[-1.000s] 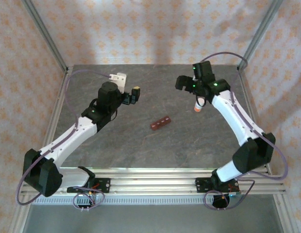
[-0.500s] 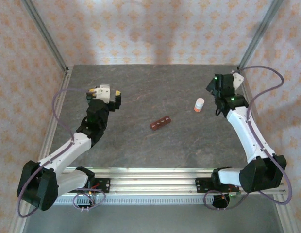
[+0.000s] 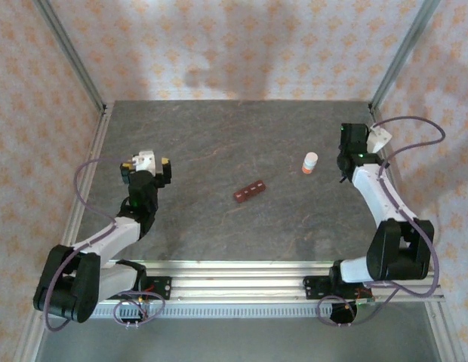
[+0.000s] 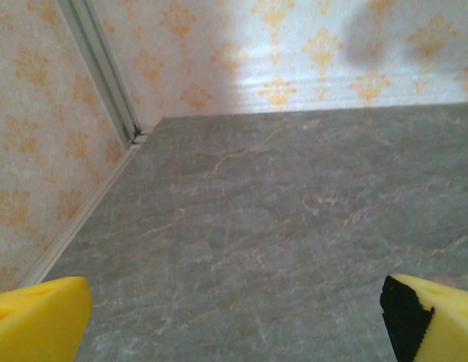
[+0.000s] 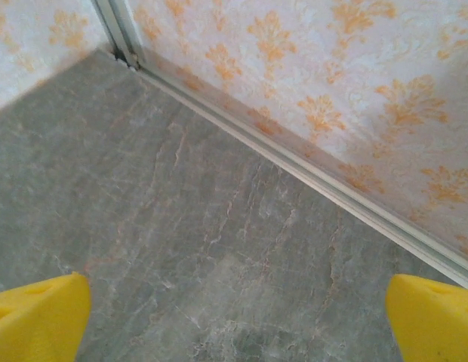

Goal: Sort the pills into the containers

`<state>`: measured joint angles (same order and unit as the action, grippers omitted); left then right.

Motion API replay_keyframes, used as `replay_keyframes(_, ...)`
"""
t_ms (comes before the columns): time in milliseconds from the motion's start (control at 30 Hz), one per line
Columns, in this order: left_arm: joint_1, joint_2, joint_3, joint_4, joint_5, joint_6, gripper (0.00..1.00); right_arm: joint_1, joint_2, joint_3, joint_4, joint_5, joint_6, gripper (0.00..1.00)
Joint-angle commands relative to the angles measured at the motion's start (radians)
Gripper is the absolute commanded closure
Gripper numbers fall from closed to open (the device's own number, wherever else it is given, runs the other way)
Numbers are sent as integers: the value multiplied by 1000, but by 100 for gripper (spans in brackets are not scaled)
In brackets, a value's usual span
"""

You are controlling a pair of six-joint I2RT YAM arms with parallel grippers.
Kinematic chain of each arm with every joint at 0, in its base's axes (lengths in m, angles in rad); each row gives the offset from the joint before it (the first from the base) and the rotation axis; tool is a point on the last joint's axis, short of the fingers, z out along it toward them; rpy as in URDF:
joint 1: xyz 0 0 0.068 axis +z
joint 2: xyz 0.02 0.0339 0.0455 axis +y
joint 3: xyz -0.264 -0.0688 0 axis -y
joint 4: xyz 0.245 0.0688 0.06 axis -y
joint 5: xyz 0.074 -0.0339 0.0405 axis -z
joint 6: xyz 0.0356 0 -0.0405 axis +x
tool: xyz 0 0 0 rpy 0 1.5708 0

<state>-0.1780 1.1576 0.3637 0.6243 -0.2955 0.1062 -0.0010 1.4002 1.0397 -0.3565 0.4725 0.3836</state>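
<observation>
The containers [image 3: 250, 191], a dark red-brown strip of square compartments, lie slantwise at the middle of the grey table. The pill bottle is in view. My left gripper [image 3: 146, 167] hovers far to the left of the strip, open, and its yellow pads [image 4: 39, 320] frame bare table in the left wrist view. My right gripper [image 3: 347, 149] is by the table's right edge, open with nothing between its fingers. In the right wrist view its pads [image 5: 432, 320] stand wide apart over bare surface near the wall rail.
A small orange bottle with a white cap [image 3: 310, 163] stands upright right of the strip, a little left of my right gripper. Metal frame posts and patterned walls [image 3: 234, 53] close in the table on three sides. The arm bases sit on the near rail [image 3: 234, 286].
Both arms have pulled back from the middle. The left gripper moved left and nearer; the right gripper swung right, away from the bottle. Strip and bottle have not moved.
</observation>
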Motion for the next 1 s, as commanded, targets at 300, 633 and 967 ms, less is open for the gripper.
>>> replay_keyframes(300,12,123,-66,155,55,44,0,-1,-12,-390,551,59,-183,0)
replay_keyframes(633,81,349,-67,404,191,-24,0,4,1,-665,1090,-197,-297,0)
replay_keyframes(967,172,372,23,255,377,-70,0,44,140,-650,1223,-305,-398,0)
